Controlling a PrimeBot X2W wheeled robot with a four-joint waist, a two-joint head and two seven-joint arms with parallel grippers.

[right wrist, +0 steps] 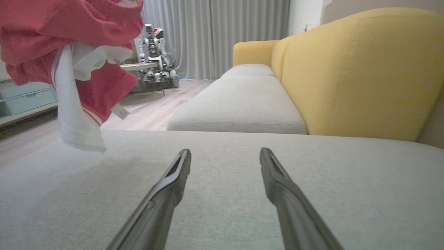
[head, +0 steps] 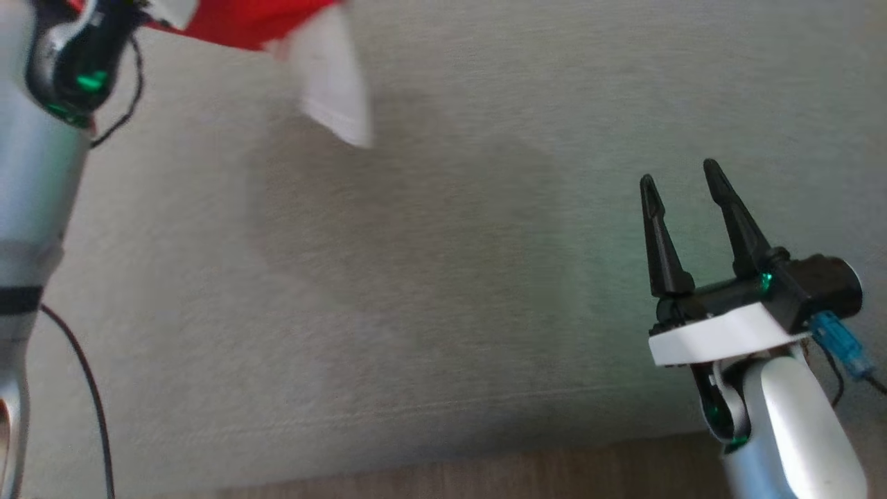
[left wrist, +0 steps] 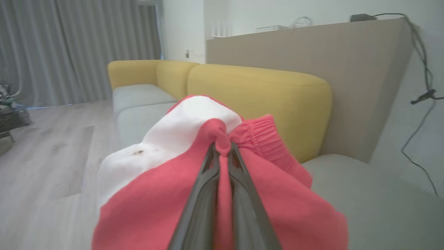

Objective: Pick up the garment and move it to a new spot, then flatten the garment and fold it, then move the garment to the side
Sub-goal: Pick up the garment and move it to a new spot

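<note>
The garment (left wrist: 166, 194) is red with white panels and an elastic waistband. In the left wrist view my left gripper (left wrist: 222, 147) is shut on a pinch of its red cloth, and the rest drapes over the fingers. In the head view the garment (head: 305, 48) hangs at the top left above the grey seat cushion (head: 443, 291), a white part dangling down. The right wrist view shows the garment (right wrist: 69, 62) hanging clear of the cushion at upper left. My right gripper (head: 682, 177) stands open at the lower right, low over the cushion, nothing between its fingers (right wrist: 173, 180).
Yellow sofa backrests (right wrist: 360, 69) run along the far side of the cushion, with another grey seat (right wrist: 239, 104) beyond. Wooden floor (head: 485, 471) lies past the cushion's front edge. A low table with objects (right wrist: 152, 69) stands by the curtains. A cable (left wrist: 419, 104) hangs on the wall.
</note>
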